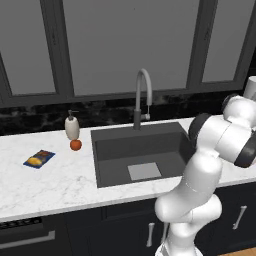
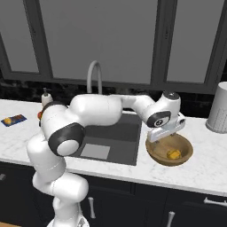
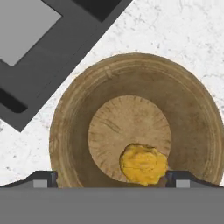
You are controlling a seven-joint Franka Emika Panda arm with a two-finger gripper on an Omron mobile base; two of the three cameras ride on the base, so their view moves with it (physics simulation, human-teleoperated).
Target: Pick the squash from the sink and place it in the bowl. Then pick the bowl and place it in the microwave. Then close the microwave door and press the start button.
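- Right base view, taking the sink (image 2: 113, 135) as landmark: far to its left on the white marble desk (image 2: 204, 170) lies a blue snack packet (image 2: 13, 119), with a soap dispenser (image 2: 46, 97) nearer the sink's left rear corner.
- Behind the sink rises the grey gooseneck faucet (image 2: 94, 73).
- Just right of the sink sits the wooden bowl (image 2: 170, 150) on the desk, close to the basin's edge.
- The squash (image 2: 173, 154) lies inside the bowl, on its flat bottom.
- The end effector (image 2: 165, 131) hovers over the bowl, apart from the squash; hand view shows its dark fingertips (image 3: 43, 179) spread wide with nothing between them, so it is open and empty.
- Far right of the sink, a grey ribbed canister (image 2: 219, 108) stands at the back.
- Left base view shows a round red-orange fruit (image 1: 75, 145) left of the sink, just beside the dispenser.
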